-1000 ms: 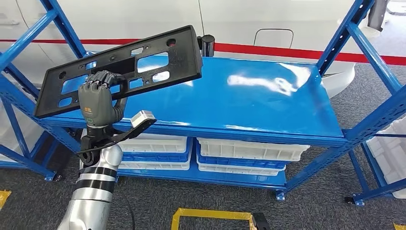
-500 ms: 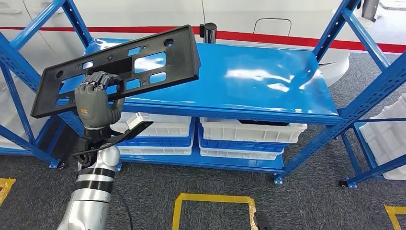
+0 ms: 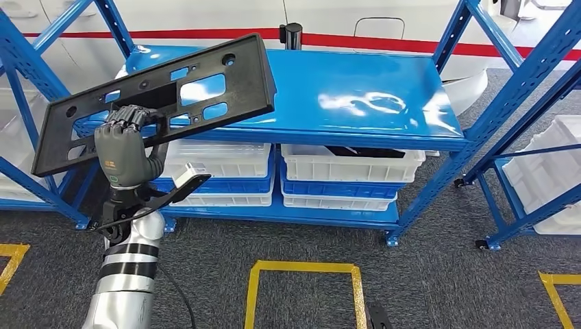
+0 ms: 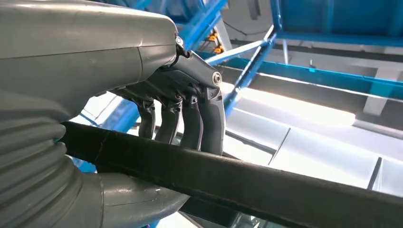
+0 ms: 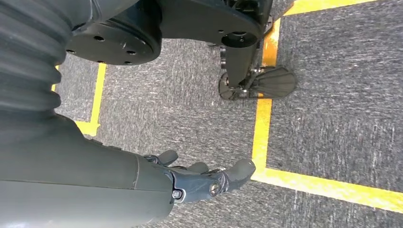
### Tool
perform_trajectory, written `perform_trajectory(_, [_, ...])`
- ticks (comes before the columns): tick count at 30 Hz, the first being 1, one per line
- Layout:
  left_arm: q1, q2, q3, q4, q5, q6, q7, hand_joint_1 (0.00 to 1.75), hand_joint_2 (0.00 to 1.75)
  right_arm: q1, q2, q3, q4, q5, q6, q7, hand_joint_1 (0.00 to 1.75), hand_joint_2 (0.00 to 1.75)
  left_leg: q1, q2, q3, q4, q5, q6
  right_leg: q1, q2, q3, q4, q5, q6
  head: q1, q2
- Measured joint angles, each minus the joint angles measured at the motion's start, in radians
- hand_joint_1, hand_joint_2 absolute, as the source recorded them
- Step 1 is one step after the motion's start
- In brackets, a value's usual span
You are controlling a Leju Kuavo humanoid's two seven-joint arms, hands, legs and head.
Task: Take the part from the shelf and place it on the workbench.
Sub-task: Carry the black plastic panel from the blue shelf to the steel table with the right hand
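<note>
At nine o'clock above the shelf [image 3: 356, 103], the left hand [image 3: 127, 147] grasps the lifted part [image 3: 154, 96], workbench placement remaining; right hand [image 5: 199, 178] hangs loosely curled, holding nothing.

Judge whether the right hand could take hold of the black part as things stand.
Probably not yet. The right hand hangs low over the floor, holding nothing, while the part is held up at shelf height by the left hand. That arm would have to rise first.

The whole head view has shifted: the camera has drawn back from the shelf [image 3: 356, 103], showing more floor [image 3: 425, 281], while the left hand [image 3: 122, 156] keeps gripping the part [image 3: 226, 75].
</note>
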Motion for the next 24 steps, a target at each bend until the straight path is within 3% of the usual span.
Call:
perform_trajectory(2, [0.001,-0.003,0.004,-0.004,0.0,0.0,-0.003,1.75,1.75,0.0,0.0,0.0,0.0,0.0,0.0,0.0,0.0,1.75,-0.011,-0.003,-0.004,-0.019,0.005,0.018,0.0,0.0,-0.008,-0.006,0.02,0.017,0.003,0.0])
perform_trajectory(4, [0.001,-0.005,0.007,-0.006,0.0,0.0,-0.005,1.75,1.75,0.003,0.0,0.0,0.0,0.001,0.0,0.0,0.0,1.75,-0.016,0.004,-0.023,-0.023,0.026,0.044,-0.005,-0.001,-0.026,0.008,0.008,0.023,0.004,0.0])
perform_trajectory(6, [0.0,-0.009,0.01,-0.007,0.0,0.0,-0.008,1.75,1.75,0.004,0.0,-0.001,0.001,0.003,0.0,0.0,0.0,1.75,-0.016,0.009,-0.05,-0.026,0.051,0.065,-0.005,-0.002,-0.061,0.09,-0.068,0.013,0.008,0.0])
perform_trajectory(8, [0.0,-0.012,0.014,-0.007,0.0,0.0,-0.012,1.75,1.75,0.003,0.002,-0.001,0.001,0.004,-0.004,0.001,0.0,1.75,-0.02,0.01,-0.084,-0.025,0.078,0.074,-0.002,-0.002,-0.095,0.222,-0.155,0.005,0.01,0.0])
perform_trajectory(9, [0.001,-0.013,0.016,-0.007,0.001,0.0,-0.014,1.75,1.75,0.002,0.002,-0.001,0.001,0.005,-0.006,0.001,0.0,1.75,-0.021,0.012,-0.102,-0.025,0.091,0.074,-0.002,-0.002,-0.099,0.274,-0.173,0.007,0.011,0.0])
perform_trajectory(10, [0.001,-0.013,0.018,-0.007,0.001,0.0,-0.015,1.75,1.75,0.002,0.003,-0.001,0.001,0.005,-0.008,0.001,0.0,1.75,-0.023,0.013,-0.121,-0.025,0.105,0.074,-0.001,-0.002,-0.09,0.299,-0.17,0.013,0.01,0.0])
perform_trajectory(12, [0.001,-0.013,0.021,-0.006,0.001,0.0,-0.016,1.75,1.75,0.0,0.002,-0.002,0.001,0.005,-0.009,0.001,0.0,1.75,-0.024,0.014,-0.156,-0.024,0.133,0.07,0.0,-0.002,-0.02,0.251,-0.132,0.026,0.011,0.0])
perform_trajectory(13, [0.001,-0.013,0.022,-0.006,0.002,0.0,-0.016,1.75,1.75,-0.002,0.002,-0.002,0.001,0.005,-0.008,0.001,0.0,1.75,-0.024,0.014,-0.17,-0.024,0.146,0.066,0.002,-0.003,0.038,0.185,-0.126,0.026,0.011,0.0])
perform_trajectory(15, [0.001,-0.013,0.024,-0.006,0.006,0.0,-0.015,1.75,1.75,-0.007,0.001,-0.002,0.001,0.005,-0.007,0.001,0.0,1.75,-0.026,0.016,-0.187,-0.025,0.171,0.056,0.008,-0.005,0.142,0.042,-0.149,0.015,0.01,0.0])
perform_trajectory(16, [0.001,-0.013,0.024,-0.005,0.008,0.0,-0.013,1.75,1.75,-0.009,0.001,-0.002,0.001,0.005,-0.007,0.001,0.0,1.75,-0.025,0.019,-0.189,-0.028,0.183,0.049,0.012,-0.005,0.167,0.001,-0.162,0.009,0.01,0.0])
perform_trajectory(17, [0.001,-0.013,0.024,-0.004,0.01,0.0,-0.012,1.75,1.75,-0.009,0.001,-0.002,0.001,0.005,-0.007,0.001,0.0,1.75,-0.024,0.021,-0.189,-0.033,0.196,0.043,0.015,-0.005,0.171,-0.017,-0.164,0.005,0.01,0.0])
perform_trajectory(19, [0.002,-0.013,0.024,-0.003,0.011,0.0,-0.012,1.75,1.75,-0.006,0.003,-0.003,0.001,0.005,-0.006,0.0,0.0,1.75,-0.022,0.021,-0.189,-0.043,0.212,0.032,0.01,-0.004,0.156,-0.016,-0.145,-0.004,0.012,0.0])
perform_trajectory(20, [0.003,-0.013,0.024,-0.002,0.012,0.0,-0.013,1.75,1.75,-0.004,0.003,-0.003,0.001,0.005,-0.006,0.0,0.0,1.75,-0.02,0.02,-0.195,-0.033,0.19,0.026,0.005,-0.005,0.149,-0.017,-0.132,-0.012,0.01,0.0])
perform_trajectory(21, [0.004,-0.012,0.025,-0.002,0.012,0.0,-0.014,1.75,1.75,-0.003,0.004,-0.003,0.001,0.003,-0.006,0.0,0.0,1.75,-0.019,0.019,-0.206,-0.001,0.148,0.021,0.0,-0.006,0.14,-0.019,-0.118,-0.019,0.008,0.0])
perform_trajectory(23, [0.005,-0.012,0.027,-0.001,0.011,0.0,-0.018,1.75,1.75,-0.003,0.005,-0.004,0.002,-0.002,-0.007,0.0,0.0,1.75,-0.015,0.016,-0.237,0.128,0.033,0.012,-0.003,-0.007,0.114,-0.017,-0.09,-0.028,0.003,0.0])
perform_trajectory(24, [0.006,-0.012,0.029,-0.001,0.011,0.0,-0.02,1.75,1.75,-0.003,0.005,-0.004,0.002,-0.005,-0.007,0.0,0.0,1.75,-0.014,0.015,-0.247,0.198,0.001,0.008,-0.002,-0.007,0.098,-0.016,-0.078,-0.029,0.001,0.0])
